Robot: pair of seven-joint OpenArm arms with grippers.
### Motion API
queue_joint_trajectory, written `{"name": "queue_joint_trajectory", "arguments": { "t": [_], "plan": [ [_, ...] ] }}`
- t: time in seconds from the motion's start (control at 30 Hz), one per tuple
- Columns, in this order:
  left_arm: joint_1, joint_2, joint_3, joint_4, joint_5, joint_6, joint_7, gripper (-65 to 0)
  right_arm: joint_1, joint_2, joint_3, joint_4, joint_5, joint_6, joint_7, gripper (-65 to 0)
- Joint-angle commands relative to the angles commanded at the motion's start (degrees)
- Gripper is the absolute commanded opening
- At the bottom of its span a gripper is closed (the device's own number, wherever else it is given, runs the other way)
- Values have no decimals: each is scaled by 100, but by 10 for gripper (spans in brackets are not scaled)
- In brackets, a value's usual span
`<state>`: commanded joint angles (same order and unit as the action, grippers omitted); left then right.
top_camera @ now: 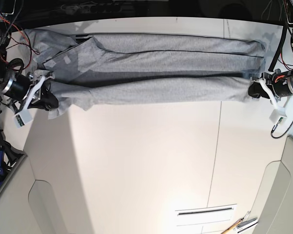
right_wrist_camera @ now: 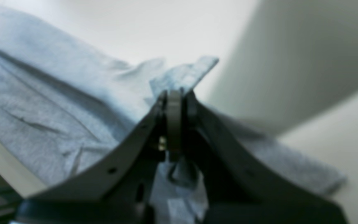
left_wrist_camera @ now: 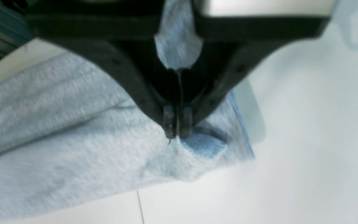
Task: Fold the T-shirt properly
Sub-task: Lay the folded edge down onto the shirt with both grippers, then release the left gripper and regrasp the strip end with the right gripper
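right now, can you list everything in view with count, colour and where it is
T-shirt: one, light heather grey, stretched long across the far side of the table, held at both ends
table: one, cream white, under everything
slotted white plate: one, near edge of the table
pencil-like tools: a few, wood and dark, near edge, too small to name
left claw: one, black, shut on the T-shirt at the base view's right end
right claw: one, black, shut on the T-shirt at the base view's left end
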<state>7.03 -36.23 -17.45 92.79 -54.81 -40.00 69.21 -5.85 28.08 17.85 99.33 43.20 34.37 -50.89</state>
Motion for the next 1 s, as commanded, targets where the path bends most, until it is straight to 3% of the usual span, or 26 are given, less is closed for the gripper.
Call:
{"name": "queue_joint_trajectory", "arguments": {
  "t": [0.17, 0.5, 0.57, 0.6, 0.67, 0.7, 0.8, 0.93, 1.0],
  "plan": [
    [48, 0, -184, 275, -330, 0, 330, -650, -501, 0, 546, 229, 203, -4, -52, -650],
    [839, 4, -813, 667, -452, 0, 127, -646, -1143, -85, 693, 319, 144, -9, -109, -650],
    [855, 7, -811, 662, -455, 0, 129, -533, -1169, -223, 693, 306, 107, -9, -199, -650],
    [855, 20, -813, 662, -446, 0, 129, -469, -1191, -280, 693, 306, 68, -11, -190, -589],
    [855, 22, -813, 662, -448, 89, 63, -367, -1224, -369, 693, 306, 72, -13, -195, -407],
    [857, 20, -813, 662, -439, 268, -28, -354, -1231, -385, 695, 308, 76, -15, -190, -377],
    [859, 22, -813, 662, -304, 458, -37, -353, -1226, -382, 758, 326, 155, -74, -186, -376],
    [874, 109, -813, 662, -299, 491, -33, -353, -1196, -455, 1263, 492, 356, -72, -190, -376],
    [964, 195, -813, 662, -291, 513, -39, -315, -1198, -581, 1617, 638, 463, -70, -190, -377]
  ]
}}
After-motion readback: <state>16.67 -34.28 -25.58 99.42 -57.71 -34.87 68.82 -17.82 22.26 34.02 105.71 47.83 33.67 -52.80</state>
